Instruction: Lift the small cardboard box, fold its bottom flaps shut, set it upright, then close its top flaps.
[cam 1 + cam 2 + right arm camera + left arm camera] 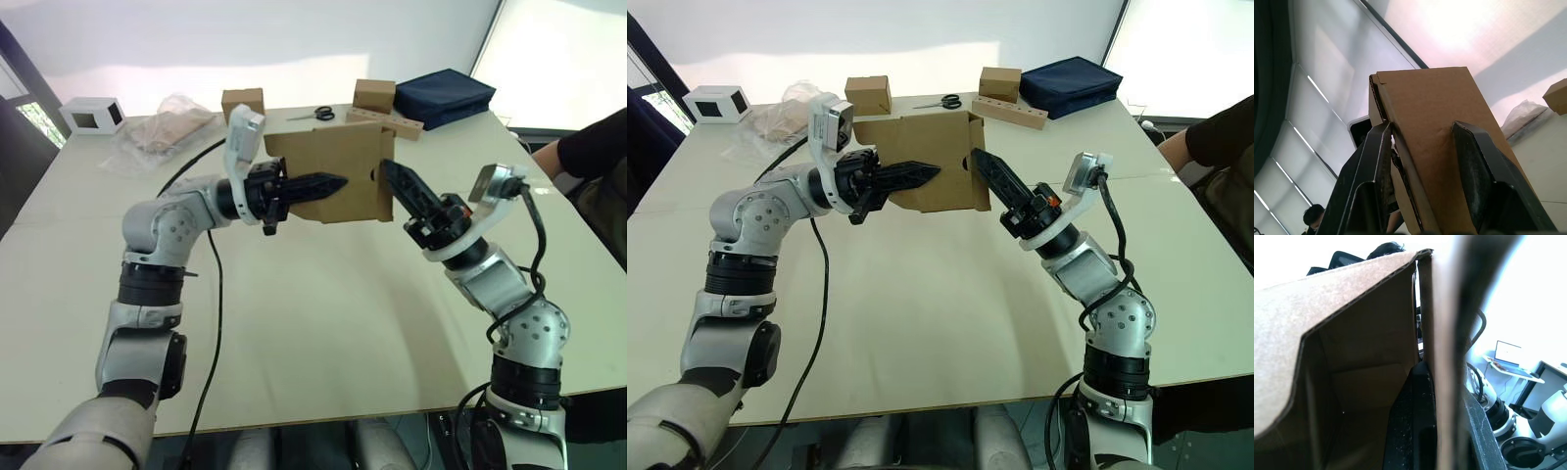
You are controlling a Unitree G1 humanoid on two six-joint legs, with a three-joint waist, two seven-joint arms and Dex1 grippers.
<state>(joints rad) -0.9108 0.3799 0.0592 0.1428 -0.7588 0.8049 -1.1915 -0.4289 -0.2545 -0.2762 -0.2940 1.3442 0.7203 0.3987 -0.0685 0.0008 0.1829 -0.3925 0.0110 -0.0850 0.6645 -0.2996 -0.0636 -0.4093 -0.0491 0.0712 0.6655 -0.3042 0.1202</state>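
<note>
The small cardboard box (338, 157), plain brown, hangs in the air above the table between both arms. My left gripper (333, 183) comes in from the left and is shut on one wall. In the left wrist view one finger (1413, 421) lies inside the open box (1361, 333) and the other outside. A notched flap (1278, 382) stands open at that end; whether it is one of the top flaps or the bottom flaps I cannot tell. My right gripper (390, 171) is open at the box's right edge, with a cardboard panel (1435, 107) loose between its fingers.
At the back of the pale table (313, 323) lie a white box with a dark window (93, 116), a plastic bag (162, 132), two small brown boxes (242, 102) (373, 94), scissors (313, 114), a wooden block with holes (387, 122) and a navy bag (443, 96). A person's sleeve (588, 147) shows at the right.
</note>
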